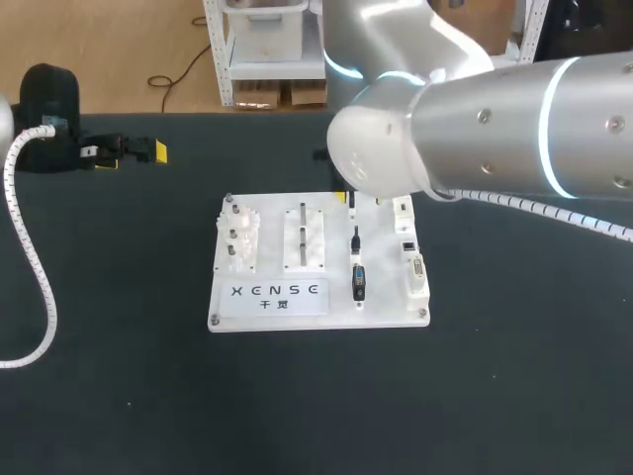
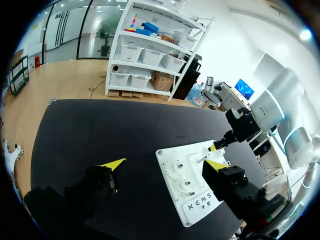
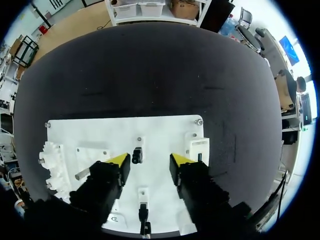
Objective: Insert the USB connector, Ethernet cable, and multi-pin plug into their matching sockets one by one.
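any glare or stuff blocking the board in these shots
Head view: the right arm hides part of the white board's far edge. Right wrist view: board evenly lit, the right hand covers its near part. Left wrist view: the left hand covers part of it.

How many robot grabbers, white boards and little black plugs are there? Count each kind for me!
Grippers, the left gripper and the right gripper: 2
White board: 1
Black plugs on the board: 3
Total: 6
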`<state>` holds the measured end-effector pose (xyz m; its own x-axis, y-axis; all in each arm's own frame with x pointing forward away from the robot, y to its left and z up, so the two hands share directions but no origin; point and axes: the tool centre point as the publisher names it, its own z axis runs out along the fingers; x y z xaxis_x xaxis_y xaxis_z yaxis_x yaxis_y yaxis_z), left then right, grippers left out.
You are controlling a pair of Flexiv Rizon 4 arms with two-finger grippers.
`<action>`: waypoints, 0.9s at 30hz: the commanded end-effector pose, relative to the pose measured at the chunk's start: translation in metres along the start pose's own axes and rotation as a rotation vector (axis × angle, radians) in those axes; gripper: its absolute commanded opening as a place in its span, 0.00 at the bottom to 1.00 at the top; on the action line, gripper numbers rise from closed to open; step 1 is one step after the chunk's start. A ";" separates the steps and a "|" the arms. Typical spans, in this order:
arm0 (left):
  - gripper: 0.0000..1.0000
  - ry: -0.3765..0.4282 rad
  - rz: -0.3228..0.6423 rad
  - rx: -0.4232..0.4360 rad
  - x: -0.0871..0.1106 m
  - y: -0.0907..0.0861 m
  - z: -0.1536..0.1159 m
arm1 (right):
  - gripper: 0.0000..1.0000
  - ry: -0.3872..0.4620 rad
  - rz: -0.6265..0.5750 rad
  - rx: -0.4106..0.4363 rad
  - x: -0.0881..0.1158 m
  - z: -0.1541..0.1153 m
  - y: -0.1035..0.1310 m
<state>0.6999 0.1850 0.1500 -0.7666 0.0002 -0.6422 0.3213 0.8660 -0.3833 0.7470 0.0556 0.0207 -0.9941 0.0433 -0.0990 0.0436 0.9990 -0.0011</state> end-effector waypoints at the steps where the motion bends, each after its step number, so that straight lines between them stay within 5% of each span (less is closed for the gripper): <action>1: 1.00 0.000 0.000 0.000 0.000 0.000 0.000 | 0.44 0.007 0.001 0.003 -0.001 0.000 0.003; 27: 1.00 0.000 0.000 0.000 0.000 0.000 0.000 | 0.24 0.034 0.004 -0.023 -0.006 0.004 0.013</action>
<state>0.6999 0.1850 0.1500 -0.7666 0.0002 -0.6421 0.3212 0.8660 -0.3833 0.7521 0.0667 0.0173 -0.9965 0.0473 -0.0694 0.0456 0.9986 0.0251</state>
